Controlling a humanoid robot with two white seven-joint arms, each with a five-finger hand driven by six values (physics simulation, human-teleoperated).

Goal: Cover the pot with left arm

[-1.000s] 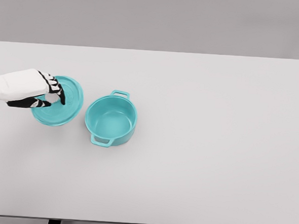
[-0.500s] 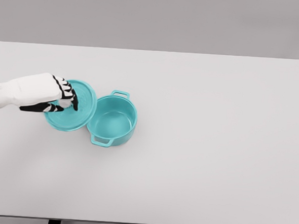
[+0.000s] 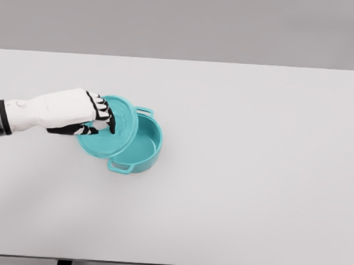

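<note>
The left hand (image 3: 87, 118) has its fingers curled down around the middle of the teal lid (image 3: 112, 128), gripping it where a knob would sit, though the fingers hide that spot so the exact hold cannot be made out. The lid hangs tilted over the left part of the teal pot (image 3: 141, 147), covering that side of the opening while the right side and both handles show. The pot stands on the white table (image 3: 253, 161), left of middle.

I see left arm reaching in level from the left | left hand (image 3: 85, 116) palm down | fingers (image 3: 107, 117) curled, thumb tucked beneath them, clamped on lid (image 3: 118, 134)
</note>
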